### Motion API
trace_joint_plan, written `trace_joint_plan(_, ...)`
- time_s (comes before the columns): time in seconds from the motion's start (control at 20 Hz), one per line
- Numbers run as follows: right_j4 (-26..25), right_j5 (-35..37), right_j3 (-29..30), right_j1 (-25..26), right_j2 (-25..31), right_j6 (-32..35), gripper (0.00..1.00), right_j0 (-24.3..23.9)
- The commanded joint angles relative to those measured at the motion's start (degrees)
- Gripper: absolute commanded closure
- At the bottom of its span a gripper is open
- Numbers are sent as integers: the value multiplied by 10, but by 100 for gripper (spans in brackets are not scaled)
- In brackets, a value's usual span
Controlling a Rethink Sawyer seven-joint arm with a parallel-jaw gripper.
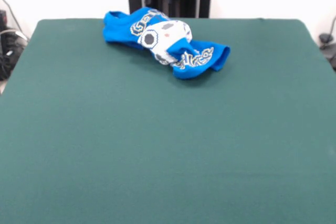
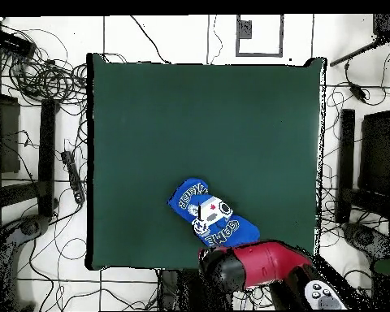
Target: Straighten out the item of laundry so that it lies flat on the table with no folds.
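Gripper state I cannot tell: only my red arm point(image 2: 259, 266) shows, in the overhead view, drawn back over the desk's edge just beside the T-shirt, and the gripper itself is not visible in either view.

The T-shirt point(image 1: 165, 43) lies bunched in a long twisted heap on the desk point(image 1: 157, 150), close to the edge where my arm sits and well away from the other three edges. Its white print faces up in the middle of the heap, with blue cloth folded over itself at both ends, and the end with white letters curls up into a loop.

To do this step well, I judge I should pinch a single layer at one outer end of the T-shirt, not the thick middle, lift only a little, and draw it away from the heap toward the open middle of the desk, where there is plenty of room. Grabbing several layers would likely just drag the whole bundle along.
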Motion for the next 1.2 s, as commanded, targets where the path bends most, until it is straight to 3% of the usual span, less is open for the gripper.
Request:
trace_joint_plan(0.05, 50, 110, -83, -20, 59, -59, 0, -9)
trace_joint_plan(0.3, 84, 173, -92, -63, 90, -95, 0, -30)
trace_joint_plan(0.6, 79, 224, -139, -77, 112, -129, 0, -37)
trace_joint_plan(1.2, 16, 147, -198, 42, 108, -80, 0, -29)
